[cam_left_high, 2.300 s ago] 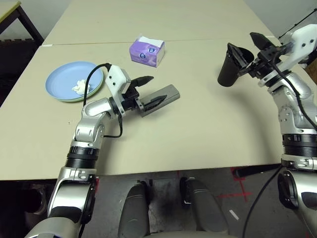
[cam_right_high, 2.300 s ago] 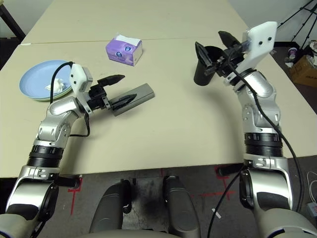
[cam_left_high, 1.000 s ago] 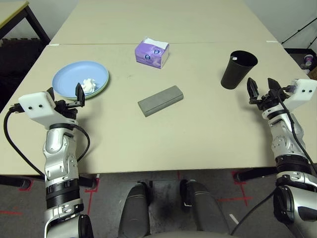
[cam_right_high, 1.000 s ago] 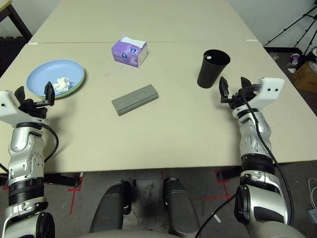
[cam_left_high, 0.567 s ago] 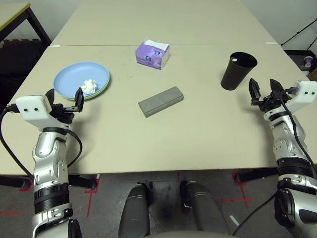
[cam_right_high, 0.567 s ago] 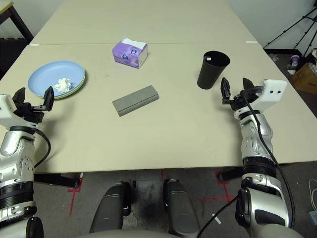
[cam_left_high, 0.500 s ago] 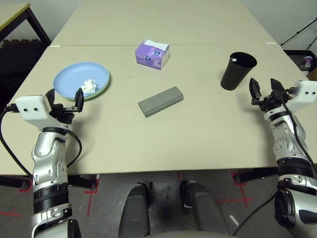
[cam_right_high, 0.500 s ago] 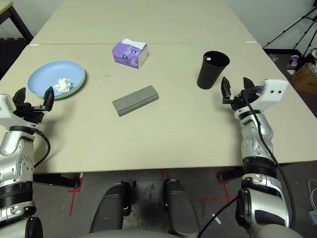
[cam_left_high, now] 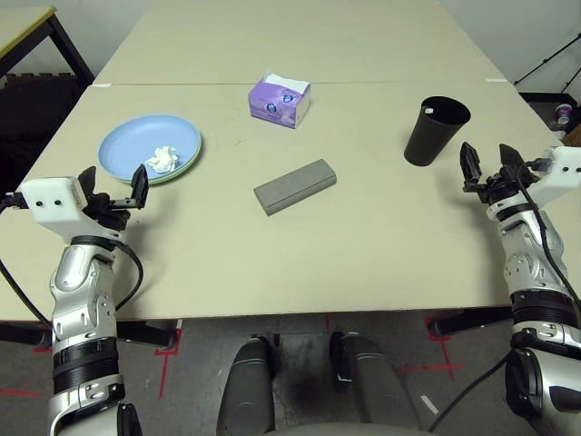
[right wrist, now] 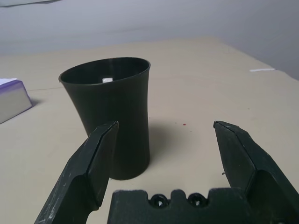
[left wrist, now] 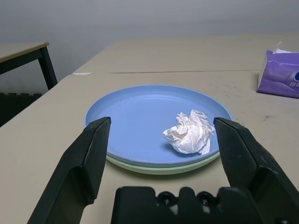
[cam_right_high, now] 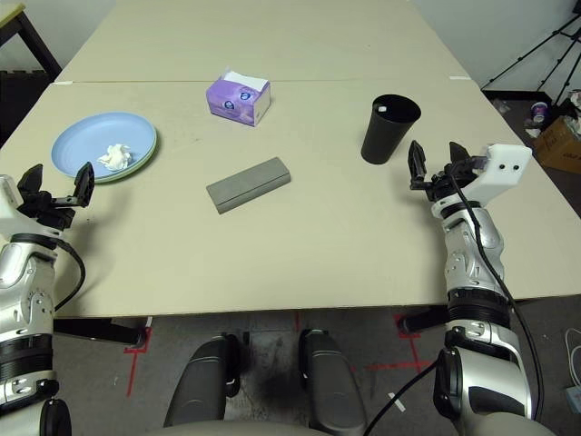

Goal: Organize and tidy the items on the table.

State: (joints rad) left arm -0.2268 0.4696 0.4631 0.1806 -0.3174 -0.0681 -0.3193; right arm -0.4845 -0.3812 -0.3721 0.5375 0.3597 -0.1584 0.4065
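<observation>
A blue plate (cam_left_high: pixel 136 143) lies stacked on a green plate (left wrist: pixel 159 169) at the left of the table (cam_left_high: pixel 363 245), with a crumpled white tissue (cam_left_high: pixel 162 159) on it. My left gripper (cam_left_high: pixel 114 178) hovers open just in front of the plates, holding nothing. The grey glasses case (cam_left_high: pixel 294 185) lies shut in the middle. At the right stands the black cup (cam_left_high: pixel 437 131), upright, with something small and white inside (right wrist: pixel 107 80). My right gripper (cam_left_high: pixel 486 154) is open beside it, a little nearer to me, and apart from it.
A purple tissue box (cam_left_high: pixel 280 98) stands behind the case, just before the seam (cam_left_high: pixel 182 84). A yellow-edged, black-framed table (cam_left_high: pixel 18 14) is at the far left corner. A tripod leg (cam_right_high: pixel 536 54) and floor clutter lie beyond the right edge.
Both arms have drawn back toward the near edge, the left from the glasses case and the right from the cup. In the last second the left gripper has sunk a little further left.
</observation>
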